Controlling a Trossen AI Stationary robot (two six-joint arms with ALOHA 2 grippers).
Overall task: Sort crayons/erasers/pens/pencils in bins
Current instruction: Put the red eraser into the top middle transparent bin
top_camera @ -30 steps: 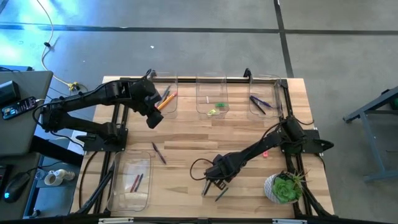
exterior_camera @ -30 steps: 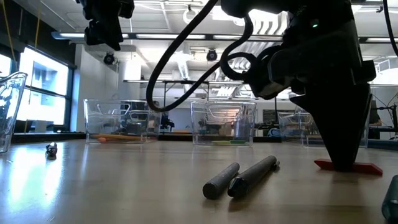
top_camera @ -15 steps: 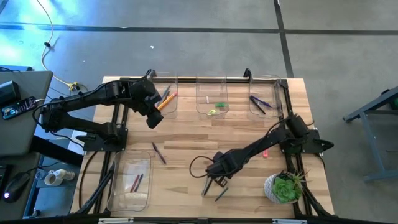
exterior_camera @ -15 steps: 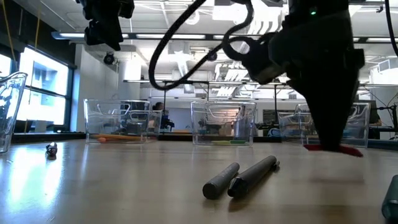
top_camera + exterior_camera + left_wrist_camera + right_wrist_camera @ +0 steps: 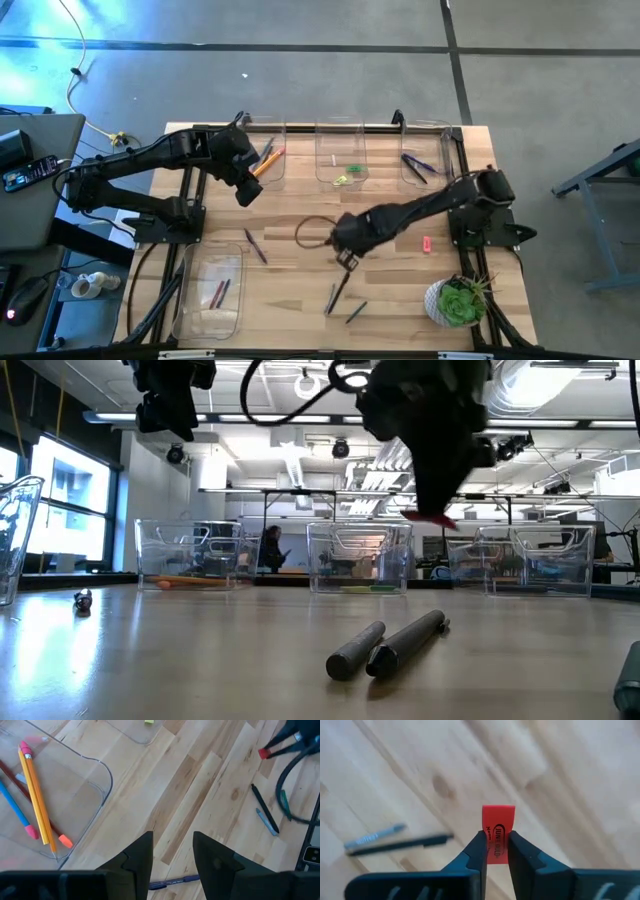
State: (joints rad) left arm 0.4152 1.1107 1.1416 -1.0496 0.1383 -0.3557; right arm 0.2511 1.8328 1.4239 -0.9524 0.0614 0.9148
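My right gripper [image 5: 347,260] hangs over the middle of the table, shut on a red eraser [image 5: 498,820]. The eraser also shows in the low view [image 5: 428,517]. My left gripper [image 5: 172,852] is open and empty, up in the air beside the far-left bin [image 5: 265,155], which holds pencils [image 5: 35,795]. Two dark pens [image 5: 335,297] lie flat on the table near the front, below my right gripper. A purple pen [image 5: 255,245] lies left of centre. A pink eraser [image 5: 427,243] lies on the table at the right. My right gripper pinches the red eraser between its two fingers [image 5: 475,851], on its two narrow side edges at one end [image 5: 498,845]. The other end sticks out past the fingertips. The fingers point down from above. The eraser is lifted clear of the table.
The far-middle bin [image 5: 340,160] holds green and yellow erasers. The far-right bin [image 5: 425,160] holds pens. The near-left bin [image 5: 212,290] holds crayons. A green potted plant [image 5: 458,300] stands at the near right corner. A loose cable loop [image 5: 312,232] hangs by my right arm.
My right gripper has risen from the table toward the far edge, carrying the red eraser, which lay on the table a second ago and is now lifted clear. The two dark pens have stayed where they were.
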